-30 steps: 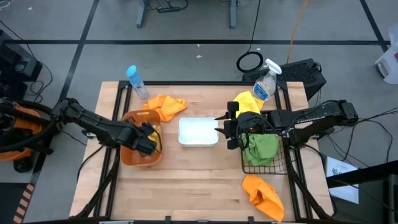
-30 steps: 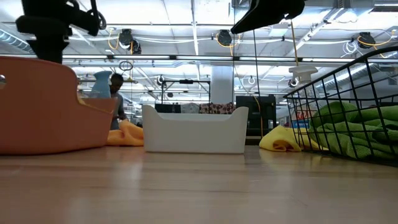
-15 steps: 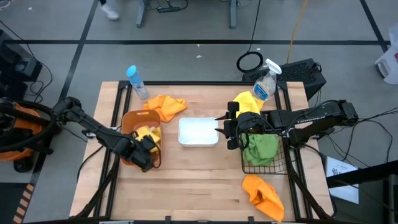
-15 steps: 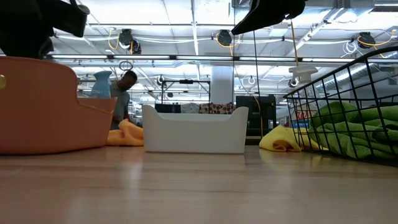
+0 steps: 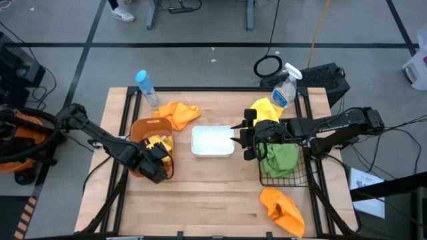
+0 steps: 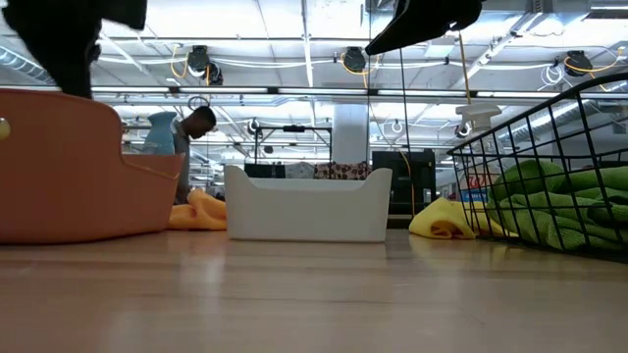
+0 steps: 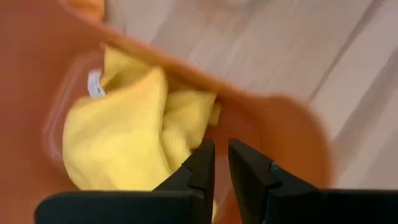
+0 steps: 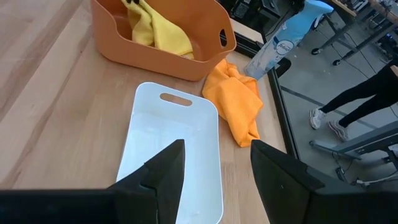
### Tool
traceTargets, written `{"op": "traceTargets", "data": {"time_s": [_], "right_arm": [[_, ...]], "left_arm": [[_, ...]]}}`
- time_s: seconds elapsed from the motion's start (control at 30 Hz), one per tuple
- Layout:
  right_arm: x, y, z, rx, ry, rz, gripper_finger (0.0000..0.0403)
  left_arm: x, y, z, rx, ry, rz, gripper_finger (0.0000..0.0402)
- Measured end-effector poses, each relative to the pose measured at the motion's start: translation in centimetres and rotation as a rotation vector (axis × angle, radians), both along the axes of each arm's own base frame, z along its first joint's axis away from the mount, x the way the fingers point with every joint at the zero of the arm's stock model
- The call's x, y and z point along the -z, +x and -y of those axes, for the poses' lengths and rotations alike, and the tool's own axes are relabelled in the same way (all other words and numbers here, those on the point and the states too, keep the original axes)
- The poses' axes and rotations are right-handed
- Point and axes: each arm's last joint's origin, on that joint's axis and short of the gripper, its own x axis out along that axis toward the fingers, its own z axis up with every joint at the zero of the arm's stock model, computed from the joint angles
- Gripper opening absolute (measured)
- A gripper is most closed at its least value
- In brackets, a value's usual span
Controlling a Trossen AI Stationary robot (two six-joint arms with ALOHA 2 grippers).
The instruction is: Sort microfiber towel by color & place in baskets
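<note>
Your left gripper (image 5: 159, 168) sits over the near rim of the orange-brown tub (image 5: 139, 128), a rounded, smooth plastic shape on the left half of the pale wooden plank surface (image 5: 207, 193). Its fingers (image 7: 199, 163) are nearly together with only a thin gap, clamped on nothing. The left wrist view shows you what the overhead hides: a fuzzy yellow towel (image 7: 124, 134) bunched in soft folds on the tub floor, a small white tag at one edge.

Your right gripper (image 5: 241, 140) hangs between the white tub (image 5: 212, 141) and the black wire basket (image 5: 285, 170), its fingers (image 8: 163, 171) spread wide apart and empty. The white tub is a glossy rectangular shape with rounded corners and a slot handle, standing mid-surface; the overhead and the right wrist view let you see its bare interior.

The wire-mesh basket on the right half holds crumpled green towels (image 5: 279, 159); the low view shows their plush folds through the thin grid. A second yellow towel (image 5: 263, 109) lies just behind that basket near the far edge, beside a clear spray bottle (image 5: 285, 89). One orange towel (image 5: 177, 113) lies rumpled behind the orange-brown tub, another orange towel (image 5: 282, 208) near the near right corner. A blue-capped bottle (image 5: 147, 87) stands at the far left corner. In the low view a person (image 6: 191, 147) shows in the room beyond.
</note>
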Motion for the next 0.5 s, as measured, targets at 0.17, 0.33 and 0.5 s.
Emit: {"op": "traceTargets", "data": {"time_s": [0.17,0.33,0.5], "right_arm": [[0.0,0.0,0.0,-0.001,-0.002,-0.001,0.0176],[0.0,0.0,0.0,-0.001,-0.002,0.000,0.0176],[0.0,0.0,0.0,0.000,0.001,-0.001,0.0176]], "left_arm": [[-1.5,-0.5,-0.5,-0.065,0.045,0.008,0.0054],[-0.4,-2.5,-2.6,-0.244,0.206,-0.166,0.0054],[3.0,-1.7,-2.3,-0.119,0.105,-0.147,0.0054]]}}
